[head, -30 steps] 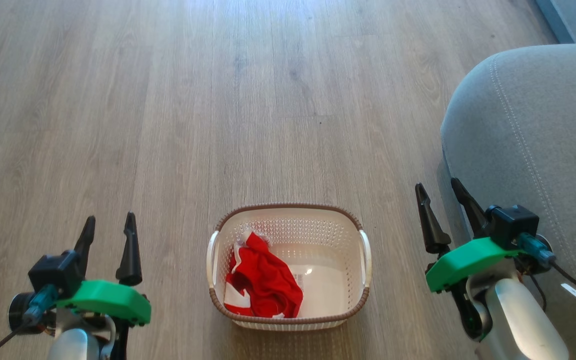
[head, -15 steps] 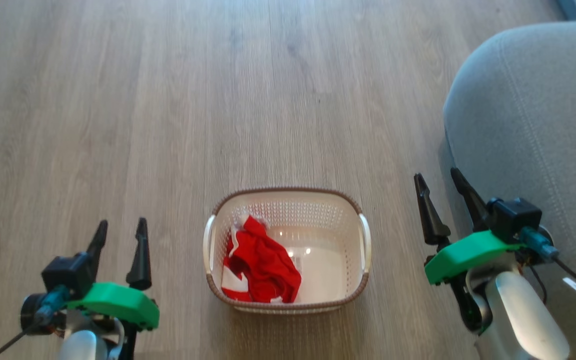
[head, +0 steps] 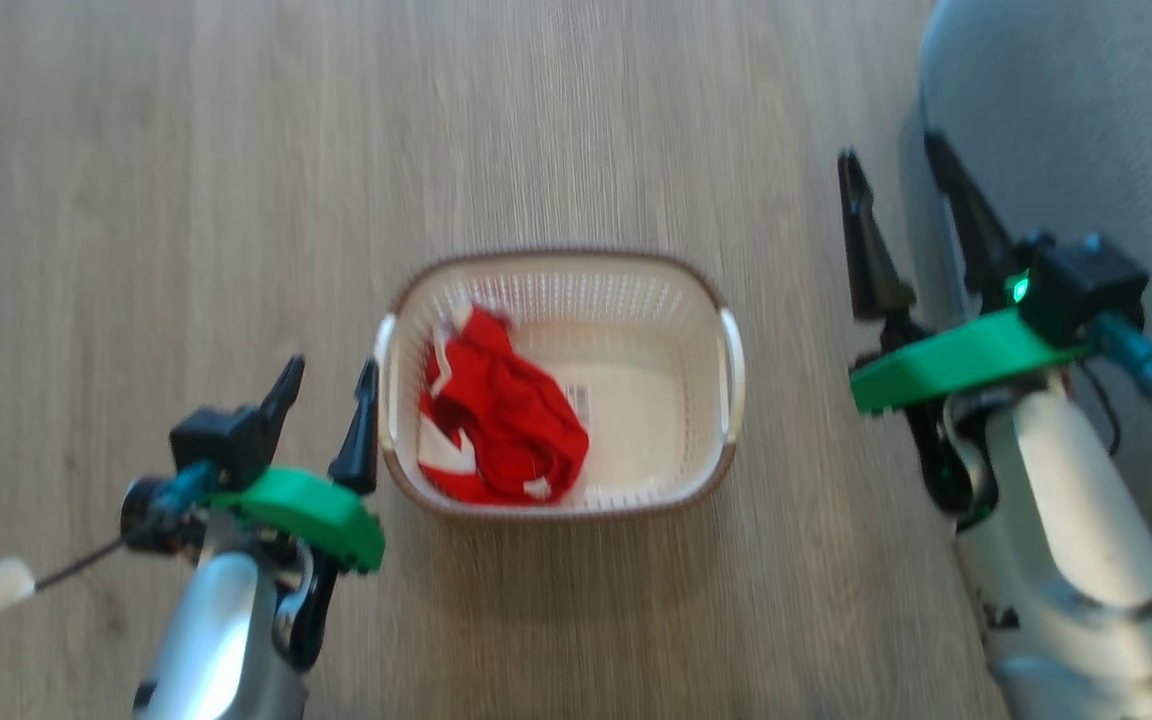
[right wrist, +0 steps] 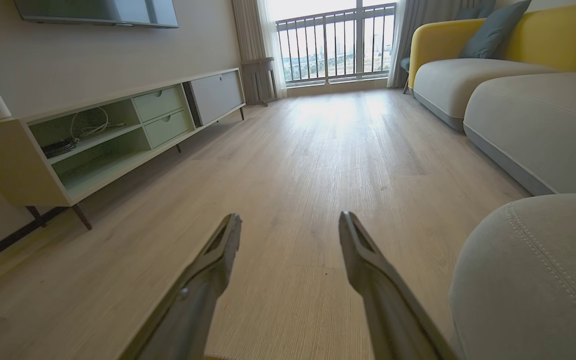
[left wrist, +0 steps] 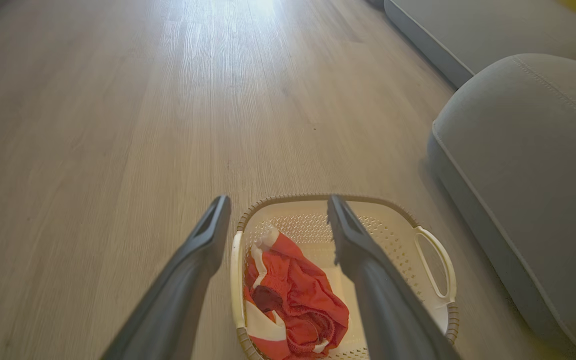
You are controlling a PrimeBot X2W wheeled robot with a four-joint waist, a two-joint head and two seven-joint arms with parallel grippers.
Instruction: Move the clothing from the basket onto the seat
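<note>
The left pincer (head: 330, 368) stands wide with nothing between its dark fingers. In the blurred head view it sits at about 8 o'clock of the basket (head: 636, 300), close beside the left handle; whether it touches the rim cannot be told. Seen along its own fingers, the left pincer (left wrist: 278, 200) frames the left half of the basket (left wrist: 298, 222), and the clothing (left wrist: 293, 295) shows in the gap between them.

The clothing (head: 496, 420), a crumpled red garment with white trim, lies inside the basket against its 9 o'clock wall, leaving the 3 o'clock half of the pale bottom bare. The basket stands on the wooden floor (head: 136, 150).

The right pincer (head: 891, 150) is also spread wide and empty, at about 2 o'clock of the basket and well apart from it, its outer finger against the edge of the seat (head: 1066, 120). The grey seat fills the 1 o'clock corner of the head view. In the right wrist view the seat (right wrist: 528, 280) lies at 4 o'clock, with a low cabinet (right wrist: 93, 145) at 10 o'clock.
</note>
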